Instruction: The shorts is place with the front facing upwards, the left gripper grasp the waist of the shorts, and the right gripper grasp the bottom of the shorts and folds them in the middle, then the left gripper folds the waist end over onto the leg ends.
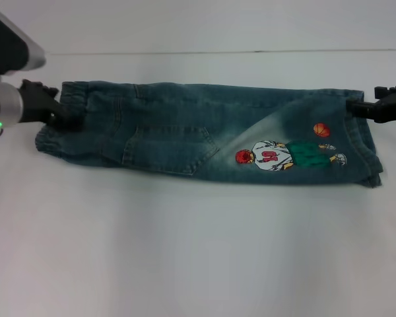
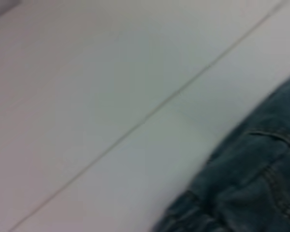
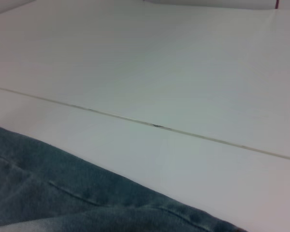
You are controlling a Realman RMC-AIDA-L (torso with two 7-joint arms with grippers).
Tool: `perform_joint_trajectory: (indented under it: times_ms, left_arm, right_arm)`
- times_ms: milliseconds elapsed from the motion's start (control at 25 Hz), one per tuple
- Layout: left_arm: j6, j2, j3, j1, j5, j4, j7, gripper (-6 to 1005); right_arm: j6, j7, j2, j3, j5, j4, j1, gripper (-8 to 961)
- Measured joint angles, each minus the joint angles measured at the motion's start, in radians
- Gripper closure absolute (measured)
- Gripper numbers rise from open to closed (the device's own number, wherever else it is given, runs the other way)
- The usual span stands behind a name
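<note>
The denim shorts (image 1: 204, 132) lie flat across the table, folded lengthwise, with a back pocket and a cartoon basketball player print (image 1: 277, 155) facing up. The gathered waist (image 1: 59, 135) is at the left end and the leg ends (image 1: 363, 152) at the right. My left gripper (image 1: 61, 107) is at the waist, open, with one finger touching the cloth. At the far corner of the leg ends, my right gripper (image 1: 363, 99) is open too. The wrist views show only denim edges (image 2: 251, 183) (image 3: 63, 193).
The white table (image 1: 198, 251) stretches wide in front of the shorts. A thin seam line (image 1: 218, 51) runs across the table behind them, also seen in the wrist views as a seam (image 3: 154, 125).
</note>
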State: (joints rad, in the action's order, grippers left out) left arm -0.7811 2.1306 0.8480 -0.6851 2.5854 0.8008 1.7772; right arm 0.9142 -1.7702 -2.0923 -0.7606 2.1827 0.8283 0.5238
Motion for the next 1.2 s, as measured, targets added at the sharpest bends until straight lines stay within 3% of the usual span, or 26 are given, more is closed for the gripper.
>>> perform_joint_trajectory:
  times_ms: [200,360,560,680,760,920,1200]
  left_arm:
    - [-0.011,0.003,-0.100,0.013,-0.044,0.059,-0.008,260]
    - [-0.080,-0.019,-0.109,0.053,-0.146,0.088,-0.008,260]
    - [-0.246,-0.065,-0.117,0.118,-0.284,0.099,-0.010,259]
    - [-0.307,-0.072,-0.138,0.135,-0.297,0.099,-0.009,259]
    - [-0.433,-0.083,-0.221,0.160,-0.295,0.101,-0.010,259]
    - [-0.546,-0.095,-0.290,0.177,-0.298,0.101,-0.017,262]
    - [-0.794,-0.093,-0.441,0.219,-0.386,0.098,-0.149,264]
  right_arm:
    - [0.028,0.020,0.002,0.004,-0.047,0.008,-0.014,208]
    - [0.130,0.046,0.004,0.008,-0.112,0.061,-0.054,209]
    - [0.245,0.068,0.001,0.004,-0.172,0.117,-0.100,209]
    - [0.302,0.116,0.001,0.010,-0.215,0.121,-0.123,210]
    - [0.320,0.160,0.001,0.010,-0.252,0.116,-0.141,210]
    - [0.351,0.273,0.000,0.011,-0.345,0.080,-0.179,210]
    - [0.539,0.588,0.002,0.014,-0.486,-0.052,-0.246,209]
